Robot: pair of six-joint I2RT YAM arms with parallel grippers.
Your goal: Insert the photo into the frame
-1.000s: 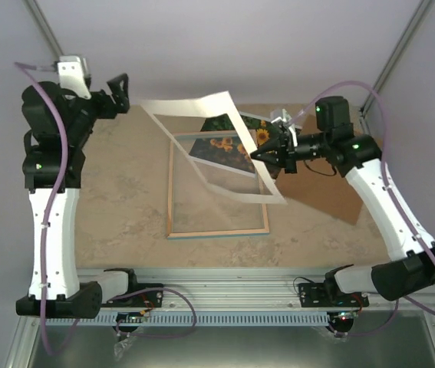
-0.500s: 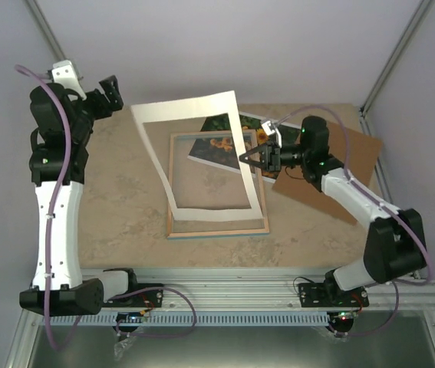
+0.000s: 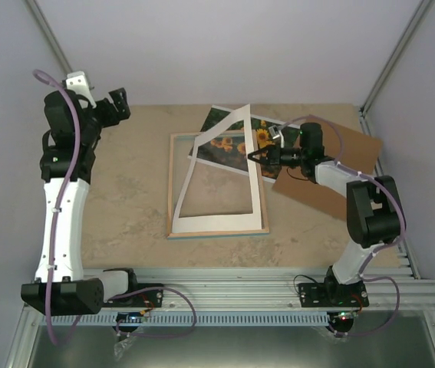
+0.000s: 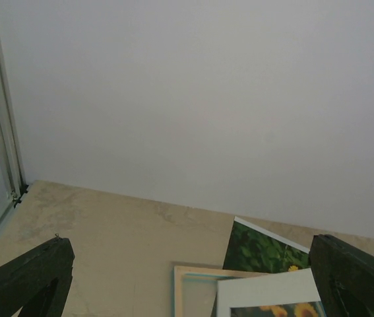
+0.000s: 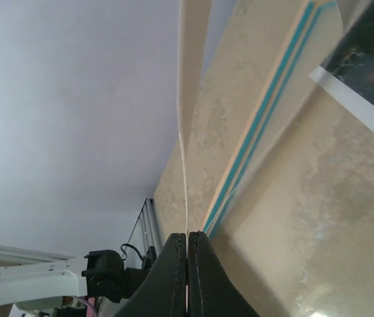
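Note:
The frame point(image 3: 172, 184) lies flat mid-table, wood back up; its blue-edged rail shows in the right wrist view point(image 5: 266, 132). The photo point(image 3: 219, 123) lies at the frame's far edge, partly hidden by the white mat point(image 3: 254, 192). My right gripper point(image 3: 252, 156) is shut on the mat's right strip and holds it tilted, its near edge down on the frame. In the right wrist view my right gripper point(image 5: 187, 239) pinches the thin mat edge point(image 5: 185, 165). My left gripper point(image 3: 117, 103) is open and empty, raised at the back left. The left wrist view shows the photo point(image 4: 262, 247).
A brown backing board point(image 3: 324, 188) lies on the table to the right of the frame, under my right arm. The enclosure's white walls and metal posts stand close behind and beside both arms.
My right gripper has lowered and turned the white mat, from held high over the frame to resting on it by its near edge. My left arm has shifted slightly.

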